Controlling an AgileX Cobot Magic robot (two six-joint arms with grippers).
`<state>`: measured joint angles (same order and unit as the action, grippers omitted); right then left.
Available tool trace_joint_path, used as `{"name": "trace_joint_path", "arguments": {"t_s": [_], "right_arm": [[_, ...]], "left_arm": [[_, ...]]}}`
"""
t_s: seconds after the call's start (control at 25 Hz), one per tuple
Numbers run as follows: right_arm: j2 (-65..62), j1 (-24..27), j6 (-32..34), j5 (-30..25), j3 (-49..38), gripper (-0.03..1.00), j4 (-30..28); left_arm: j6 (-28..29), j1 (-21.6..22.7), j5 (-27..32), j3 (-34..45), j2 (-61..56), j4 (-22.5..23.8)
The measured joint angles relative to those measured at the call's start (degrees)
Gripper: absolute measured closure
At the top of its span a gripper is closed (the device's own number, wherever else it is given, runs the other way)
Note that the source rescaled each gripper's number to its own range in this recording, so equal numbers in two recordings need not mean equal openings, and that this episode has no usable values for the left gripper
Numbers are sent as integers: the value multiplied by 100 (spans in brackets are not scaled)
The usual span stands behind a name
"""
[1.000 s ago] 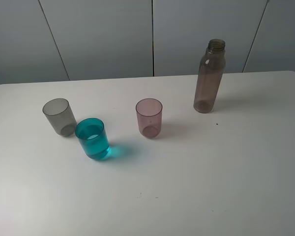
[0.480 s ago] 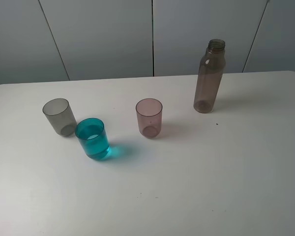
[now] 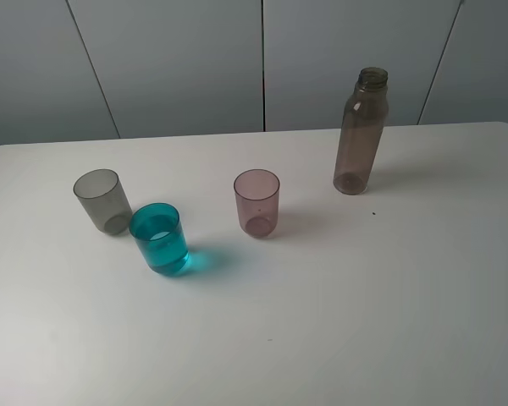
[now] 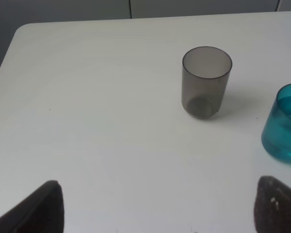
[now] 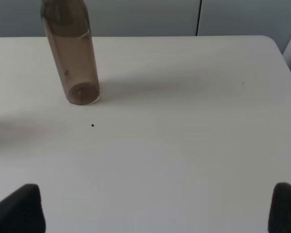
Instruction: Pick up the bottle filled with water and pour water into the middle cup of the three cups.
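Note:
The smoky brown bottle (image 3: 361, 131) stands upright at the back right of the white table (image 3: 339, 296), uncapped; it also shows in the right wrist view (image 5: 72, 53). The three cups stand to the left: a grey cup (image 3: 102, 200), the teal cup (image 3: 160, 238) holding water, and a pink-mauve cup (image 3: 257, 202). The left wrist view shows the grey cup (image 4: 206, 81) and the teal cup (image 4: 284, 123). No arm shows in the exterior view. My left gripper (image 4: 160, 206) is open and empty, its fingertips (image 4: 43, 206) wide apart. My right gripper (image 5: 155, 206) is open and empty, well short of the bottle.
A grey panelled wall (image 3: 262, 59) runs behind the table. A small dark speck (image 3: 373, 212) lies on the table near the bottle. The table's far left corner (image 4: 19, 31) shows in the left wrist view.

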<state>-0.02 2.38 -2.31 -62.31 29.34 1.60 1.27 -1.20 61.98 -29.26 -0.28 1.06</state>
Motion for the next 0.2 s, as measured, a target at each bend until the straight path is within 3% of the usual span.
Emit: {"name": "trace_joint_path", "arguments": {"t_s": [0.2], "right_arm": [[0,0,0,0,0,-3,0]], "left_arm": [[0,0,0,0,0,0]]}}
